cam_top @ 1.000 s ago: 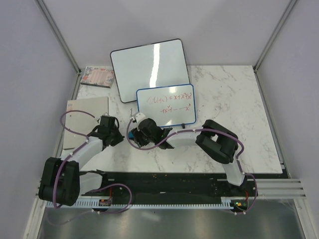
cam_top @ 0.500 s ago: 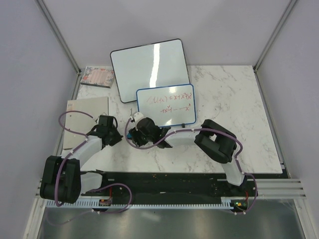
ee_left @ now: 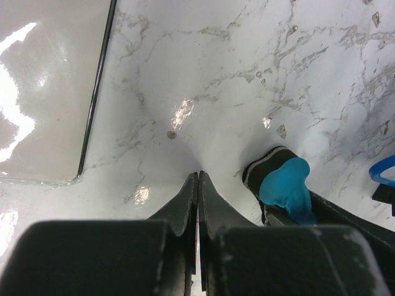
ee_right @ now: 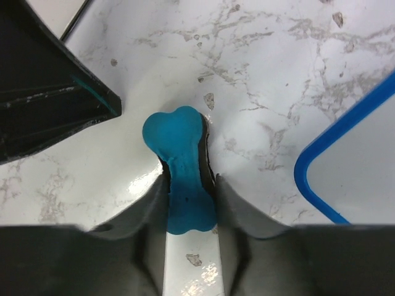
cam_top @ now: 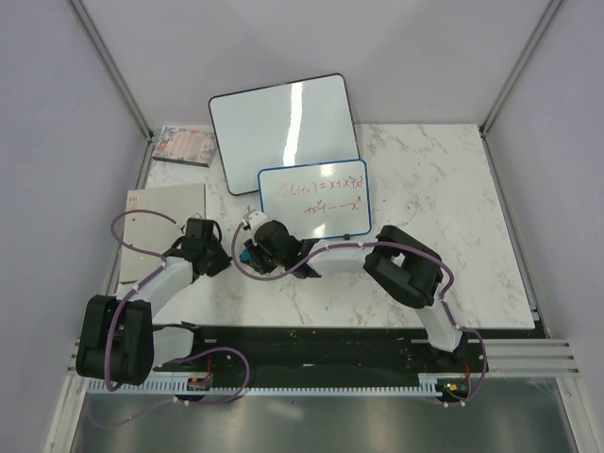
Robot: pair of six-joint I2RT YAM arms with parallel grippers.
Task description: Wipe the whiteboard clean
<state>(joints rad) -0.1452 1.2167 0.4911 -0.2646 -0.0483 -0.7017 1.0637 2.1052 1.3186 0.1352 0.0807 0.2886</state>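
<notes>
From above: grips a blue eraser point(cam_top: 245, 255) in the right gripper point(cam_top: 251, 253), low over the marble table point(cam_top: 425, 189). Finds the whiteboard point(cam_top: 314, 198) beyond that gripper and off to its right, near but not touching, with red writing on its face. Shows the left gripper point(cam_top: 223, 264) just left of the right one, tips close to the eraser. Shows also a larger black-framed board point(cam_top: 283, 127) behind the whiteboard and a beige slab point(cam_top: 165, 231) to the left gripper's left. From the left wrist: shuts the left gripper point(ee_left: 198, 180) completely, fingers point(ee_left: 184, 203) flat together, nothing between them. Catches the blue eraser point(ee_left: 285, 188), black pad beneath, just right of the tips, and a sliver of the whiteboard point(ee_left: 378, 169) farther right at the edge. From the right wrist: clamps the right gripper point(ee_right: 189, 182) on the bone-shaped blue eraser point(ee_right: 182, 139) at its waist, jaws only as wide as the eraser. Sets a rounded corner of the whiteboard point(ee_right: 364, 166) ahead and right of the fingertips, apart from the eraser, with bare marble between. Fills the upper left with the left gripper point(ee_right: 49, 105).
</notes>
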